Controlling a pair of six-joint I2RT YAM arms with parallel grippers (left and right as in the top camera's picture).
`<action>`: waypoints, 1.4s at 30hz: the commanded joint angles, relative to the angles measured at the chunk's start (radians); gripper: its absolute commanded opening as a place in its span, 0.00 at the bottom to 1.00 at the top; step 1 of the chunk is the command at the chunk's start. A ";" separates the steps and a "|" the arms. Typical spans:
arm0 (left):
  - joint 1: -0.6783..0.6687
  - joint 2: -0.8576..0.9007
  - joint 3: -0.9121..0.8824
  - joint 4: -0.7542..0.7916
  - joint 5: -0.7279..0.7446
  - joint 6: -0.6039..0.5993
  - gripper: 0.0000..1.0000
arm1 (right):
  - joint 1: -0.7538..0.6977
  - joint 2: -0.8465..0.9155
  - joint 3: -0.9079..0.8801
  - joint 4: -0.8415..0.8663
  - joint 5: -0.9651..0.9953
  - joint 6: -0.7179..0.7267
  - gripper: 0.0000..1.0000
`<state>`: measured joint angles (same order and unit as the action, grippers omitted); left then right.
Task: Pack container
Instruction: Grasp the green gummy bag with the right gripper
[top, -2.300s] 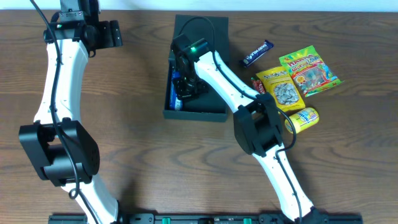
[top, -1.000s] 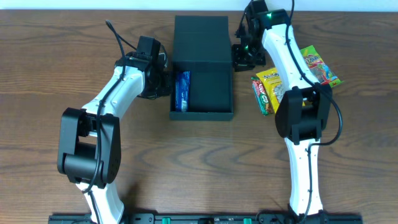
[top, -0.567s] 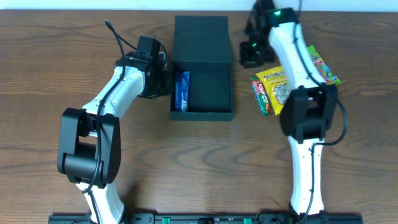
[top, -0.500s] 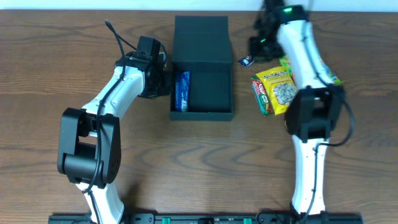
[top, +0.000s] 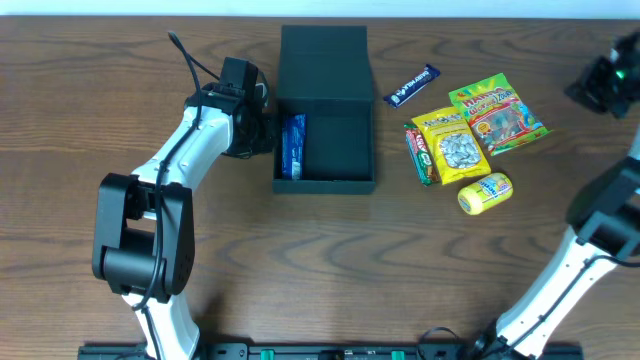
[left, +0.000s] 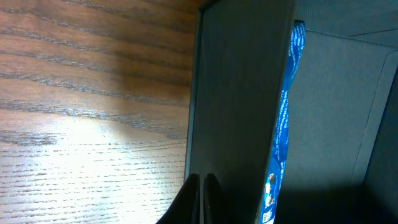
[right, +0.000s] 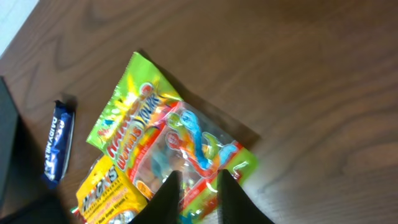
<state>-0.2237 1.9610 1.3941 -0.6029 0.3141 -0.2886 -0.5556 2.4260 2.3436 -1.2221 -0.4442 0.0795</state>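
Robotics lab bench, white robot arms (top: 185, 150) at a wood-grain table (top: 300, 260), snack packets (top: 455, 145) laid out

I see white letters on the dark blue bar (right: 59, 144) and red letters on the green candy bag (right: 142, 124), but I cannot read them.

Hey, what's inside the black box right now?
One blue snack packet sits along a side wall of the container; the rest of its floor looks bare. Anything beneath the packet is covered.
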 joint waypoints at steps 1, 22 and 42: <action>0.002 -0.003 -0.007 -0.003 -0.010 -0.003 0.05 | -0.029 -0.017 -0.098 0.023 -0.195 -0.098 0.44; 0.002 -0.003 -0.007 -0.006 -0.010 -0.004 0.06 | -0.039 -0.017 -0.346 0.253 -0.135 -0.004 0.77; 0.002 -0.003 -0.007 -0.013 -0.010 -0.004 0.06 | 0.012 0.019 -0.347 0.260 -0.092 0.090 0.72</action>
<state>-0.2237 1.9610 1.3933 -0.6132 0.3138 -0.2886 -0.5587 2.4306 2.0052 -0.9707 -0.5247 0.1421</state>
